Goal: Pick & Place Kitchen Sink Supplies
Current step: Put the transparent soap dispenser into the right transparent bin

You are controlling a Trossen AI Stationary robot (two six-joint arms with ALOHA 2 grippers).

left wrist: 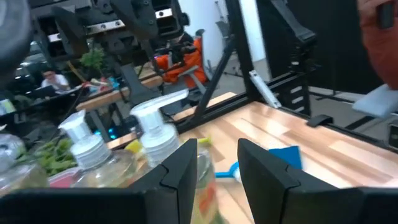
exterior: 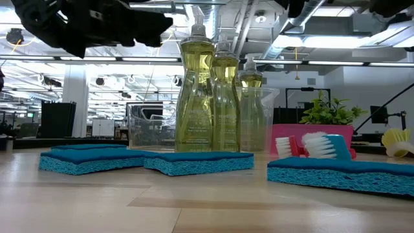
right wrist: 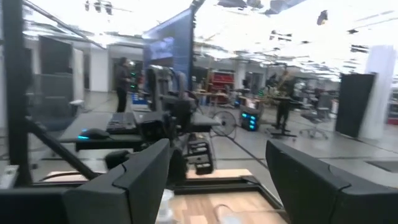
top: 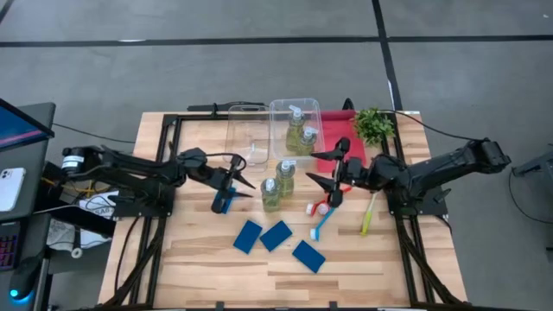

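**What your tabletop carries**

On your wooden tabletop (top: 199,259) lie four blue sponges (top: 278,235), four pump bottles (top: 278,185), brushes (top: 324,223), two clear bins (top: 294,114), a red tray (top: 328,160) and a plant (top: 374,125), which probably stands at the tray's edge.

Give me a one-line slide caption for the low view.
Three pump bottles of yellow-green liquid stand behind blue sponges on the wooden table, brush heads at right.

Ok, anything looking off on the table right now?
One flat blue sponge sits under the left gripper, with three others also lying flat; whether it is gripped is unclear. Nothing looks spilled or tipped.
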